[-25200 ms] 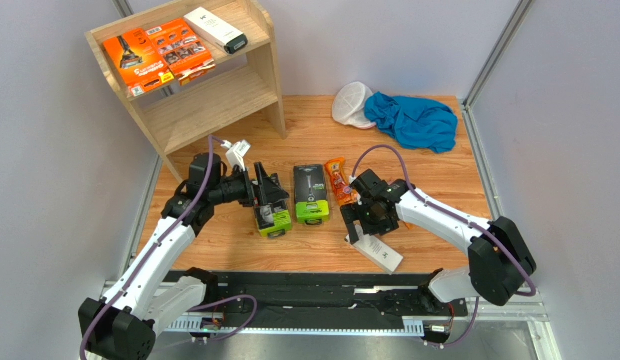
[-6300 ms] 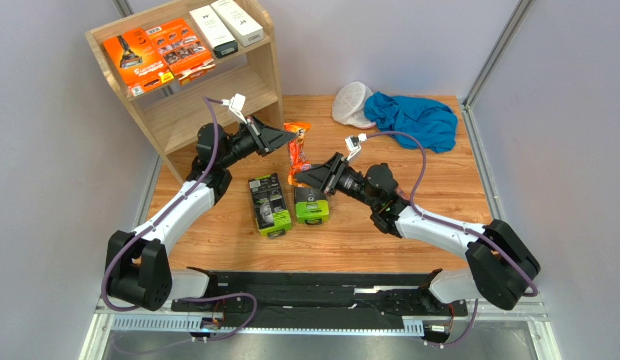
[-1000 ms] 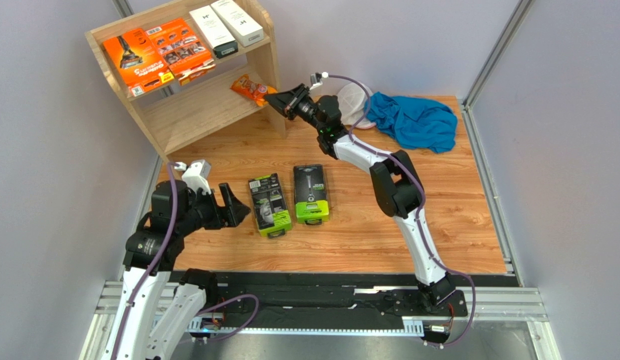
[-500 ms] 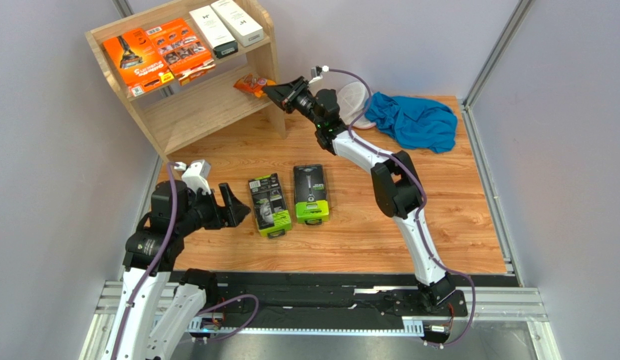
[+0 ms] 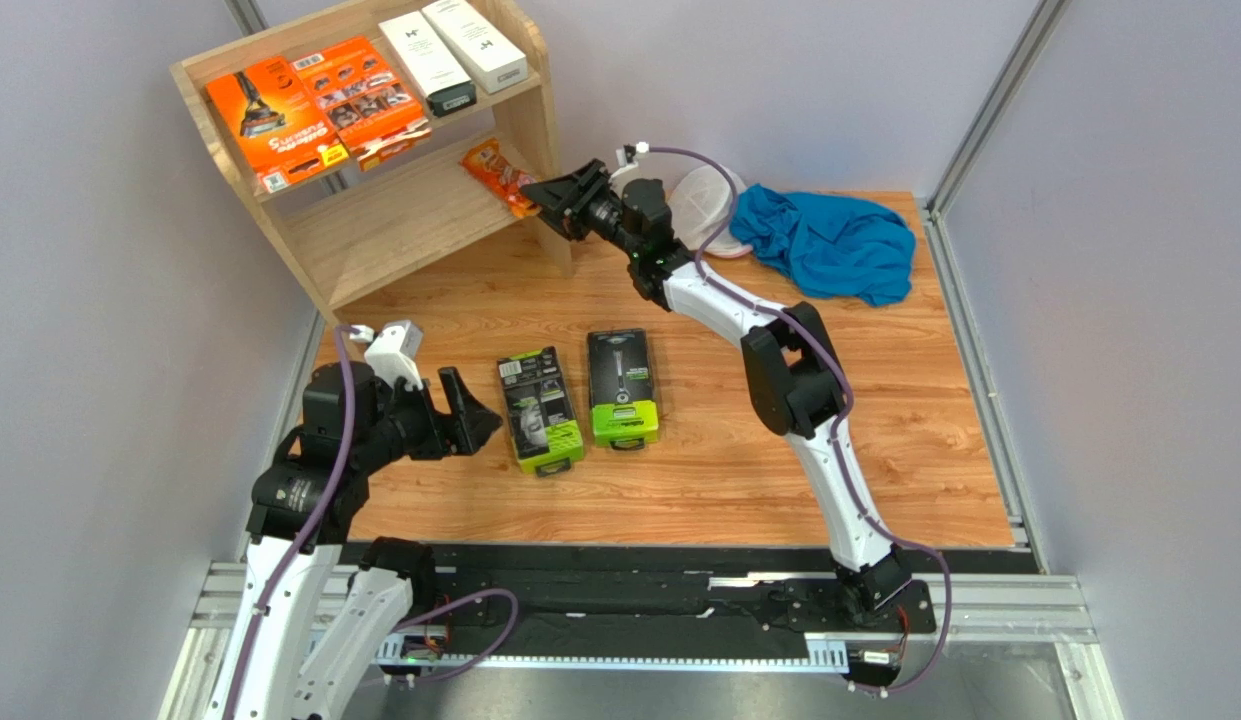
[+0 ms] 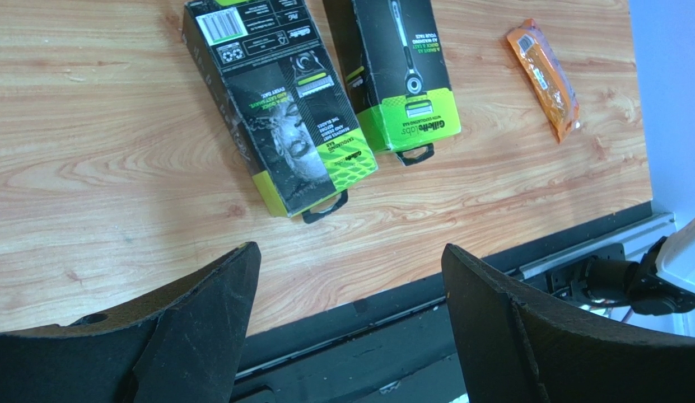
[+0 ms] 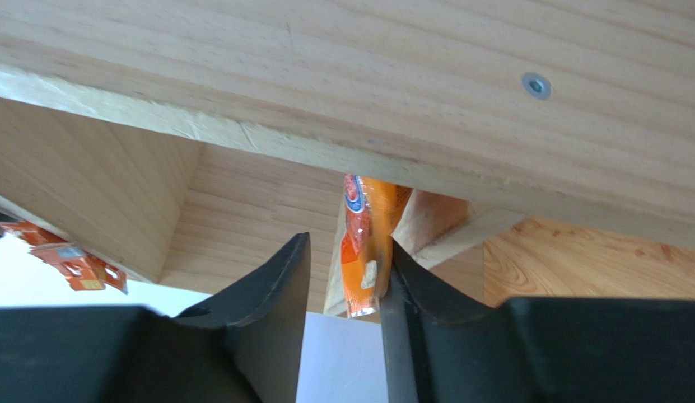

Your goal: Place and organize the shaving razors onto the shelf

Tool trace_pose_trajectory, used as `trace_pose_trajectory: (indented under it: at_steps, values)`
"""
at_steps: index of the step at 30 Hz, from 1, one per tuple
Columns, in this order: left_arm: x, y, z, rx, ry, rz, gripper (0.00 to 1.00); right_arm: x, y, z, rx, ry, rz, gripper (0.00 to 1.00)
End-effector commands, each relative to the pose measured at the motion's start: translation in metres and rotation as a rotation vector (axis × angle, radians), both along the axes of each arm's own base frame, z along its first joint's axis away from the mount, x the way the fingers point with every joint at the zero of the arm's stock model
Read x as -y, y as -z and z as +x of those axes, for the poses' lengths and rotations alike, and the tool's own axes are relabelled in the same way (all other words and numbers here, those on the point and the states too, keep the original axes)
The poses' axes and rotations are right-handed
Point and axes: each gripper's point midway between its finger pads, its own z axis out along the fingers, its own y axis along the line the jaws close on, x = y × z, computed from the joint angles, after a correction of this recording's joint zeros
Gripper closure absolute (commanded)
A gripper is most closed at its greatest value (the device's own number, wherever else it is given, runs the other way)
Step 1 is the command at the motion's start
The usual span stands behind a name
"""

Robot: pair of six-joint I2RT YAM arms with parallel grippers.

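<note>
On the top plank of the small light-wood shelf [image 5: 544, 135], two flat orange razor packs [image 5: 273, 120] and two slim white boxes [image 5: 425, 60] were already laid. Two black-and-lime-green packs [image 5: 539, 408] and one small orange packet [image 6: 544, 80] were left on the wooden table [image 5: 882, 390], near the wide-open left claw [image 6: 351, 248]. The other small packet [image 5: 496, 168] was seen at the lower plank's right end, loose inside the half-parted right claw [image 7: 346, 243].

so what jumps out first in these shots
The right arm reaches far across to the shelf, the right tool parted around a small orange packet at the lower tier's right end. On the wooden table lie one black-and-lime razor pack and a second pack beside it, the left tool wide open nearby.
</note>
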Motion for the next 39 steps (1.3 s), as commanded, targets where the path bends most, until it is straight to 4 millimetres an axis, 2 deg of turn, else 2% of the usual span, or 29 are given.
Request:
trace_pose_trajectory:
  at_steps: [1, 2, 3, 4, 5, 6, 7, 12, 13, 15, 16, 17, 18, 19, 20, 21, 22, 24, 25, 27, 28, 30, 31, 34, 38, 39]
  values:
    - [0.002, -0.005, 0.003, 0.037, 0.021, -0.001, 0.12, -0.003, -0.017, -0.017, 0.009, -0.027, -0.034, 0.48]
    - [0.001, -0.005, 0.003, 0.037, 0.020, 0.001, 0.12, 0.001, -0.015, -0.018, 0.003, -0.021, -0.046, 0.43]
    - [0.001, -0.005, 0.003, 0.039, 0.019, 0.002, 0.12, 0.004, 0.001, -0.022, -0.022, -0.016, -0.074, 0.36]
    - [0.001, -0.005, 0.003, 0.040, 0.017, 0.001, 0.12, 0.009, -0.013, -0.028, -0.003, -0.013, -0.071, 0.30]
    - [0.001, -0.005, 0.003, 0.039, 0.019, 0.002, 0.12, 0.012, -0.012, -0.031, -0.006, -0.009, -0.084, 0.23]
    - [0.001, -0.005, 0.003, 0.040, 0.017, 0.001, 0.12, 0.015, 0.001, -0.036, -0.019, -0.009, -0.116, 0.18]
    - [0.001, -0.006, 0.003, 0.040, 0.018, 0.000, 0.12, 0.020, -0.014, -0.043, 0.003, -0.004, -0.111, 0.17]
    - [0.001, -0.006, 0.002, 0.044, 0.018, 0.003, 0.12, 0.043, -0.022, -0.074, 0.048, -0.011, -0.147, 0.14]
    - [0.001, -0.007, 0.002, 0.045, 0.016, 0.002, 0.12, 0.054, -0.021, -0.088, 0.061, -0.013, -0.175, 0.14]
    - [0.001, -0.008, 0.001, 0.053, 0.019, -0.001, 0.11, 0.071, -0.022, -0.100, 0.082, 0.001, -0.222, 0.13]
    - [0.002, -0.008, 0.001, 0.057, 0.025, 0.000, 0.11, 0.086, -0.033, -0.113, 0.120, 0.011, -0.283, 0.13]
    - [0.003, -0.009, 0.001, 0.059, 0.035, -0.004, 0.11, 0.100, -0.019, -0.119, 0.108, 0.023, -0.352, 0.13]
    - [0.006, -0.010, 0.000, 0.066, 0.056, -0.013, 0.11, 0.114, -0.017, -0.120, 0.106, 0.059, -0.412, 0.11]
    - [0.007, -0.011, 0.000, 0.070, 0.063, -0.015, 0.10, 0.133, -0.018, -0.136, 0.077, 0.067, -0.489, 0.10]
    - [0.008, -0.011, 0.000, 0.069, 0.070, -0.017, 0.10, 0.151, -0.010, -0.138, 0.112, 0.087, -0.601, 0.10]
    - [0.010, -0.011, 0.000, 0.070, 0.078, -0.021, 0.10, 0.173, -0.022, -0.144, 0.118, 0.151, -0.654, 0.09]
    - [0.010, -0.011, 0.000, 0.070, 0.084, -0.022, 0.10, 0.191, -0.006, -0.156, 0.071, 0.147, -0.746, 0.08]
    - [0.011, -0.011, 0.000, 0.069, 0.088, -0.023, 0.09, 0.226, 0.003, -0.162, 0.070, 0.202, -0.879, 0.06]
    - [0.011, -0.011, 0.000, 0.067, 0.090, -0.023, 0.08, 0.245, 0.010, -0.177, 0.026, 0.201, -0.944, 0.04]
    - [0.012, -0.011, 0.000, 0.068, 0.092, -0.025, 0.08, 0.279, 0.021, -0.180, -0.010, 0.254, -1.065, 0.03]
    - [0.012, -0.012, 0.000, 0.071, 0.091, -0.025, 0.07, 0.299, 0.030, -0.192, -0.062, 0.265, -1.129, 0.02]
    - [0.012, -0.011, 0.000, 0.069, 0.093, -0.027, 0.07, 0.324, 0.046, -0.203, -0.120, 0.277, -1.220, 0.00]
    - [0.012, -0.011, 0.000, 0.071, 0.091, -0.027, 0.07, 0.335, 0.048, -0.206, -0.139, 0.297, -1.236, 0.00]
    - [0.012, -0.012, 0.000, 0.074, 0.091, -0.025, 0.06, 0.358, 0.063, -0.214, -0.211, 0.307, -1.321, 0.00]
    - [0.012, -0.012, -0.001, 0.077, 0.092, -0.026, 0.05, 0.379, 0.090, -0.218, -0.313, 0.266, -1.457, 0.00]
    - [0.011, -0.012, -0.001, 0.080, 0.090, -0.027, 0.05, 0.392, 0.097, -0.221, -0.353, 0.281, -1.525, 0.00]
